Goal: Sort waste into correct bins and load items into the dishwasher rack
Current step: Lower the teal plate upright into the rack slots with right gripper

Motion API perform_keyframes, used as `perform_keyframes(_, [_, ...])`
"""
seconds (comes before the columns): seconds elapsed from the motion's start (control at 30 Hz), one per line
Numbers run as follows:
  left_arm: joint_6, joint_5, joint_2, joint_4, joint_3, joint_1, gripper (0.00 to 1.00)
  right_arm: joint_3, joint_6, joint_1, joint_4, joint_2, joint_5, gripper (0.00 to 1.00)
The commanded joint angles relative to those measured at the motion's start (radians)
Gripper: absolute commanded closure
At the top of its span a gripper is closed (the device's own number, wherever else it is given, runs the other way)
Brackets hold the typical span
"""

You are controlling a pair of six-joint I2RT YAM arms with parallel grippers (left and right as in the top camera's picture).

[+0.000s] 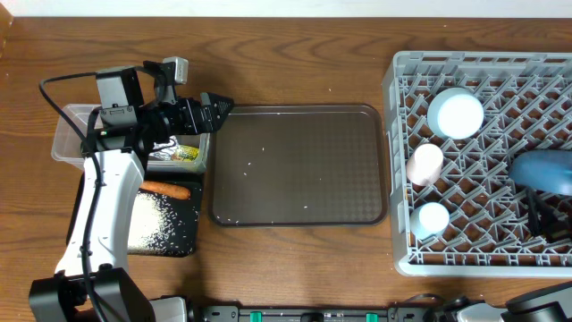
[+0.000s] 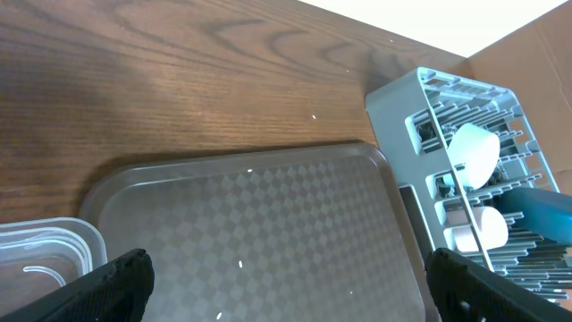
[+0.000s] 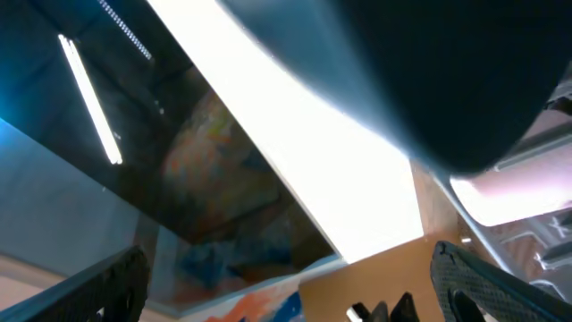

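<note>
Grey rack (image 1: 399, 179) at the right edge looks loaded, and the left gripper (image 1: 219, 111), wide open and empty beside the left-edge tub (image 1: 70, 134), is already clear of its rim; right gripper (image 3: 299, 288) likewise gapes empty.

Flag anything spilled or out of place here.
Rice grains are spilled in a white patch across the black tray beside the carrot; a few stray white specks also dot the brown serving tray.
</note>
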Motion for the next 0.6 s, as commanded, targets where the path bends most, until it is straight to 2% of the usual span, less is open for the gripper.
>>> perform_keyframes(0.0, [-0.009, 0.002, -0.010, 0.002, -0.002, 0.003, 0.00, 0.001, -0.182, 0.006, -0.094, -0.018, -0.025, 0.01])
perform_keyframes(0.23, [-0.009, 0.002, -0.010, 0.002, -0.002, 0.003, 0.00, 0.001, -0.450, 0.006, -0.520, -0.018, -0.024, 0.01])
perform_keyframes(0.3, [-0.009, 0.002, -0.010, 0.002, -0.002, 0.003, 0.00, 0.001, -0.584, 0.006, -0.671, -0.018, -0.007, 0.01])
perform_keyframes(0.47, [-0.009, 0.002, -0.010, 0.002, -0.002, 0.003, 0.00, -0.001, -0.710, 0.015, -0.676, -0.037, -0.011, 0.01])
perform_keyframes(0.57, [-0.009, 0.002, -0.010, 0.002, -0.002, 0.003, 0.00, 0.003, -0.871, 0.017, -0.674, -0.038, -0.024, 0.01])
